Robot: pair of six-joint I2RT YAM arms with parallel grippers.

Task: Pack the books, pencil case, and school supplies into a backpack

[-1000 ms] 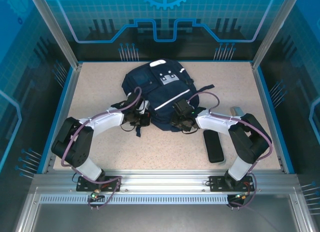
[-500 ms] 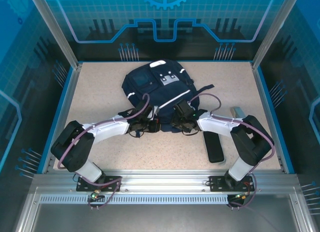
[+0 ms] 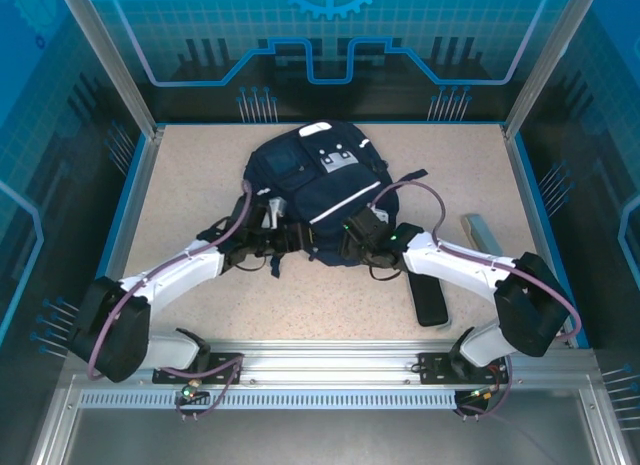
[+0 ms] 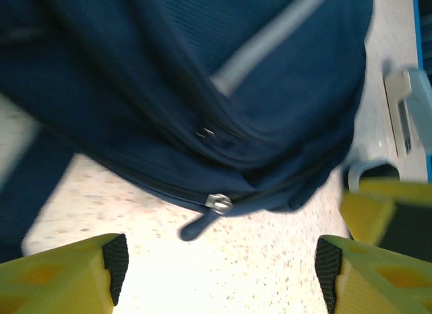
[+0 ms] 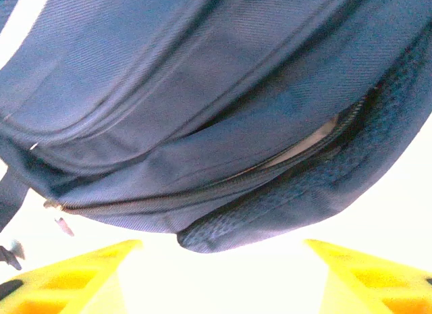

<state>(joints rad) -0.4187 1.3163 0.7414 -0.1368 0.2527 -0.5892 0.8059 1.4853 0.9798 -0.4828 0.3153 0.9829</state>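
Note:
The navy backpack (image 3: pixel 310 180) lies flat in the middle of the table, white stripes up. My left gripper (image 3: pixel 283 241) is open at its near left edge. In the left wrist view that gripper (image 4: pixel 223 277) holds nothing, and the silver zipper slider with its dark pull (image 4: pixel 216 204) rests on the table just ahead of it. My right gripper (image 3: pixel 347 245) is open at the near right edge. The right wrist view puts it (image 5: pixel 223 283) below the backpack's zip (image 5: pixel 202 192), which gapes at one end over something pale (image 5: pixel 307 142). A black pencil case (image 3: pixel 430 293) lies by the right arm. The books are hidden.
A small grey-blue item (image 3: pixel 480 233) lies on the table at the right, beyond the right forearm. Dark straps (image 3: pixel 410 175) trail from the backpack's right side and near left edge. Blue rails and glass walls enclose the table on three sides.
My left gripper has opened and let go of the zipper pull, and its arm has drawn back to the left. The right gripper has widened a little and its elbow swung right.

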